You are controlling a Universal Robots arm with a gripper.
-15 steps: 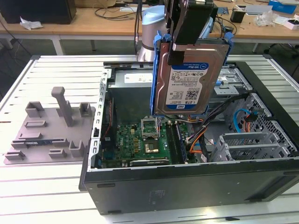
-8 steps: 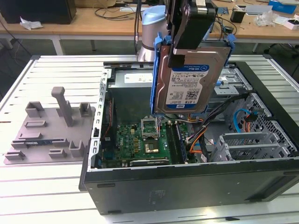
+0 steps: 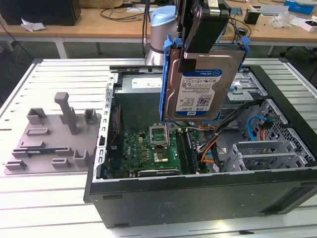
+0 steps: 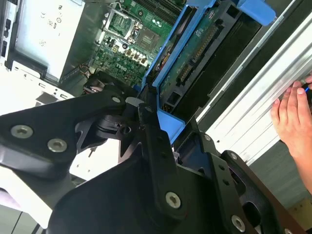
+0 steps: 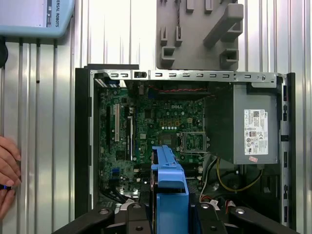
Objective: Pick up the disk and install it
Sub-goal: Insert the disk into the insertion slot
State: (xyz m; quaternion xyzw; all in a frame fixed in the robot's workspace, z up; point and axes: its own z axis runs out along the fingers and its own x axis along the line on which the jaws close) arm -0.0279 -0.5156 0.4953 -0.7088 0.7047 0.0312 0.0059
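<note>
Ribbed metal counter (image 3: 44, 198) carried the open computer case (image 3: 198, 203). My hand (image 3: 198, 52) hung above it, clamped on the top of the disk (image 3: 200, 91), which dangled upright with its label facing out, clear of the parts beneath. The hold looked thin to me: it seemed to pinch only the upper edge and the blue bracket (image 3: 165, 74). A jolt could swing the drive or drop it onto the motherboard (image 3: 148, 148) below the hand. Loose orange and blue cables (image 3: 210, 148) lay just under the disk's lower corner and could snag the bracket in any descent. A person's fingers (image 4: 287, 109) rested on the counter's edge off to one side of the hand, within reach of a stray swing.
</note>
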